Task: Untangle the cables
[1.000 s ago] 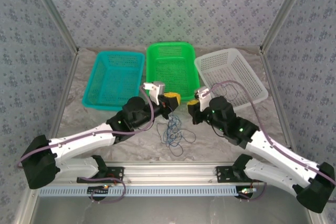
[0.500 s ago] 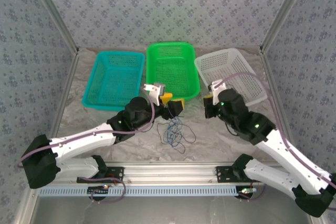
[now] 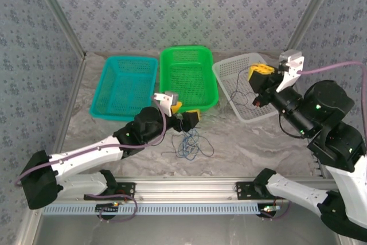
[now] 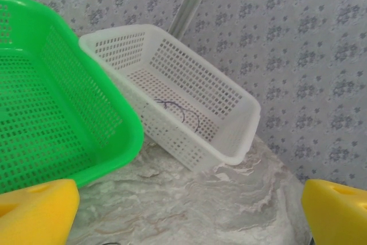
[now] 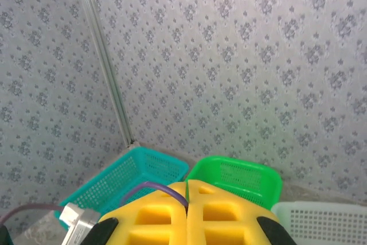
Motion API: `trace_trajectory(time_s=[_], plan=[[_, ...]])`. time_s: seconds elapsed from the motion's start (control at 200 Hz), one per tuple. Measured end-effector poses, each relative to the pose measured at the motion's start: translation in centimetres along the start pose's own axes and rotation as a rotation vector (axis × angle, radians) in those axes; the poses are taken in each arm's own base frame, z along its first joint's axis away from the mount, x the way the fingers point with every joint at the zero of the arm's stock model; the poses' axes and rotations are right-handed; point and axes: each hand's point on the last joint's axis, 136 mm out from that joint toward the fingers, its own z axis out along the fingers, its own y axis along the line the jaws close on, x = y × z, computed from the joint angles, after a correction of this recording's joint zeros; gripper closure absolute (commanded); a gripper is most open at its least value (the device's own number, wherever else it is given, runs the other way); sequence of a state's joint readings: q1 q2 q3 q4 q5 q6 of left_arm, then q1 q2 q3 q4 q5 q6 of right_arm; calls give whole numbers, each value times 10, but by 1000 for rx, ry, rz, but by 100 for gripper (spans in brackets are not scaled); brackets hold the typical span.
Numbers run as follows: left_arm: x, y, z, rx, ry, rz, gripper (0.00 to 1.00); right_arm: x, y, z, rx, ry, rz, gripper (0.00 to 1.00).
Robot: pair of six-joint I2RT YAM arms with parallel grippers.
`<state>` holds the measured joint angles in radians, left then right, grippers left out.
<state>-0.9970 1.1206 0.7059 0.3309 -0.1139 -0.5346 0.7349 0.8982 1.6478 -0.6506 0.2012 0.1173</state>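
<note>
Cables [image 3: 189, 142] lie heaped on the worktop [image 3: 246, 142] just below the left fingers [image 3: 184, 112], the nearer pair.
Left fingers are spread wide and empty; the right fingers [image 3: 256, 76], pinched on a purple cable [image 4: 172, 105], hang over the white basket [image 3: 232, 61].

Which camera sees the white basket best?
The left wrist camera: the white basket is close and nearly whole. From the top, the right hand covers part. The right wrist camera catches one corner.
</note>
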Motion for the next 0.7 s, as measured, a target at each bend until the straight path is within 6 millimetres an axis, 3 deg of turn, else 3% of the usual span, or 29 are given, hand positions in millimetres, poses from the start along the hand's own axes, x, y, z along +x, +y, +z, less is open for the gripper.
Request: trace_trajectory(time_s=[0.145,0.365,0.44,0.55,0.7], plan=[[7,10,-2,-44,17,17,1,-16,-15,5,100,-9,-62,100],[15,23,-10,-83,17,22,1,-56,-48,8,299,-59,-142,100],[19,27,-16,-86,8,19,0,-49,-52,11,316,-33,-150,100],[18,32,-23,-97,-15,16,1,-22,-65,18,361,37,-167,100],[1,31,-37,-104,-74,9,0,3,-109,20,523,121,-157,100]])
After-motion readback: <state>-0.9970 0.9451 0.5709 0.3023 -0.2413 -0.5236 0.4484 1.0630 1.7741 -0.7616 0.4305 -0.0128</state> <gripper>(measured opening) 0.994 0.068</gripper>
